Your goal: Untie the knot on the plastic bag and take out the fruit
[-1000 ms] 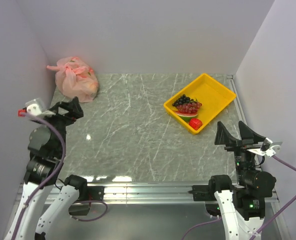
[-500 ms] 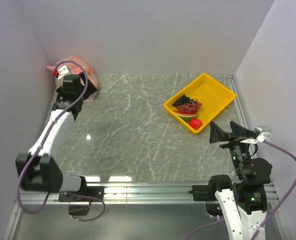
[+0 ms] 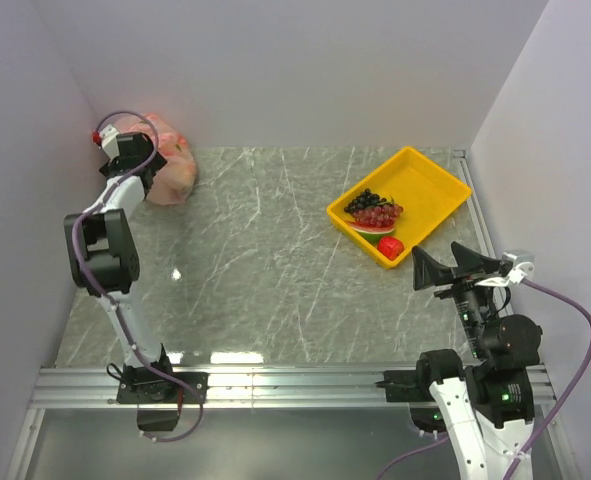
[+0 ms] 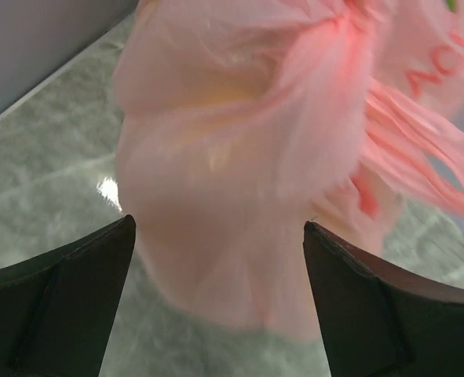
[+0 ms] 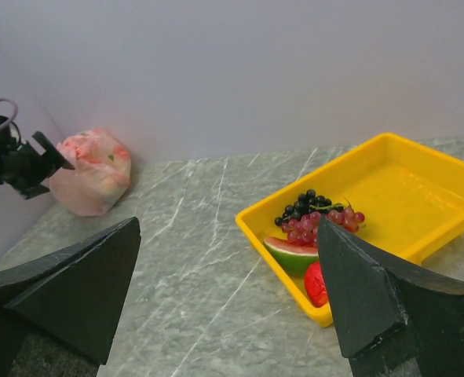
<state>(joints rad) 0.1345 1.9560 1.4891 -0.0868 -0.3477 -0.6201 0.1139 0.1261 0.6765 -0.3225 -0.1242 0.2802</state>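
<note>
The marble table (image 3: 265,270) stretches ahead of both grippers. On it the yellow tray (image 5: 420,196) lies ahead of the right gripper (image 5: 228,228), whose fingers are spread wide around nothing, and it holds grapes (image 5: 314,216), a watermelon slice (image 5: 290,255) and a small red fruit (image 5: 316,284). The plastic bag (image 4: 239,157) sits directly in front of the left gripper (image 4: 217,228), bulging between its released, wide-apart fingers, contact unclear; its handle strips (image 4: 420,149) trail to the right, and the knot and fruit cannot be made out.
</note>
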